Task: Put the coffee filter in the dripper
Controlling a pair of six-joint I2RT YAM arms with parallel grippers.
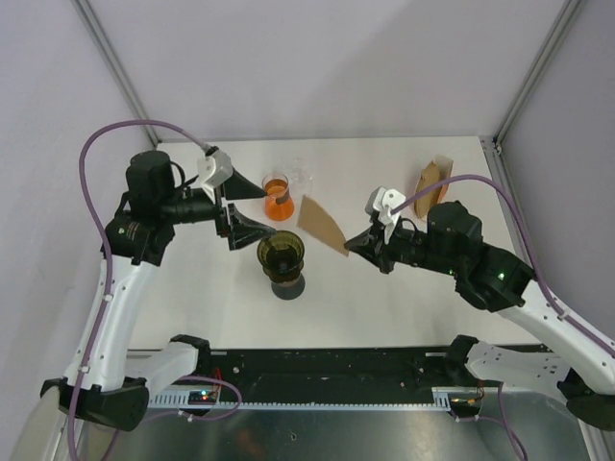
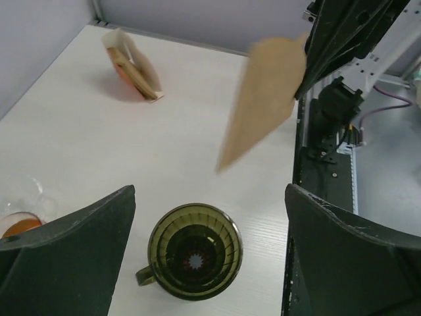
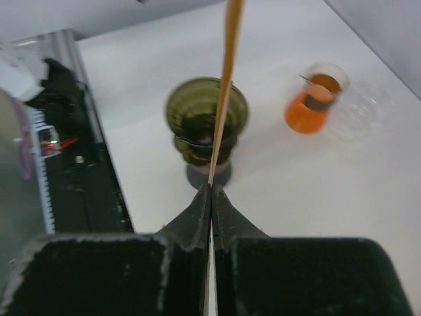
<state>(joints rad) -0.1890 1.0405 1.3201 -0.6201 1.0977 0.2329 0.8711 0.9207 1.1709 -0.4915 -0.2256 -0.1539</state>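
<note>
Right gripper (image 1: 348,245) pinches flat brown paper filter (image 1: 322,224) | left gripper (image 1: 252,206) wide, empty | risk: unopened, may snag olive glass dripper (image 1: 281,252) just ahead.

A flask of orange liquid (image 1: 278,198) stands just beside a clear cup (image 1: 305,174) — a brown paper bundle (image 1: 431,181) well apart.

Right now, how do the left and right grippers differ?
The left gripper has its fingers spread wide and holds nothing; the right gripper has its fingers shut on the coffee filter. The left gripper hovers close to the dripper; the right gripper is farther off, to its right. Both have black fingers.
</note>
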